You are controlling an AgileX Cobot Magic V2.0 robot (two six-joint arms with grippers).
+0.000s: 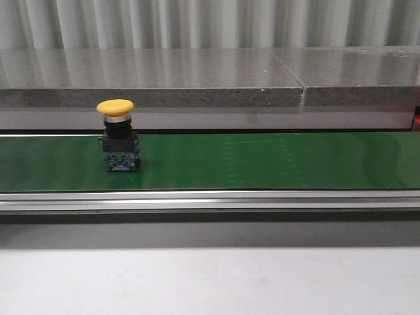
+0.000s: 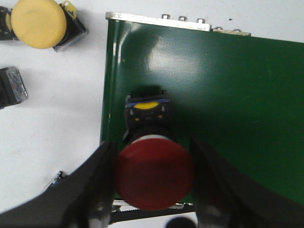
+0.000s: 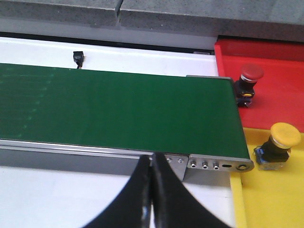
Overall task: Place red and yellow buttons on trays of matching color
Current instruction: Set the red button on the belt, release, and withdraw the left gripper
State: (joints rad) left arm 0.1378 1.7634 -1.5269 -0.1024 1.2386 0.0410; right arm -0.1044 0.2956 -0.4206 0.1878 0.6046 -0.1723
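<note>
In the left wrist view a red button [image 2: 154, 175] sits at the end of the green belt [image 2: 228, 95]. My left gripper [image 2: 151, 146] is shut on its red cap, with one dark finger against each side. The front view shows a yellow button [image 1: 115, 134] standing upright on the belt [image 1: 262, 161] at the left, with neither gripper in that view. My right gripper [image 3: 152, 160] is shut and holds nothing, just short of the belt's near rail. Beyond the belt's end, another red button [image 3: 250, 79] stands on the red tray [image 3: 280, 99] and another yellow button [image 3: 281, 143] on the yellow tray [image 3: 266, 199].
On the white table beside the belt lie a spare yellow button [image 2: 39, 23] and a dark button body [image 2: 10, 89]. A grey stone ledge [image 1: 197, 82] runs behind the belt. A small black connector [image 3: 78, 58] lies on the white strip behind it.
</note>
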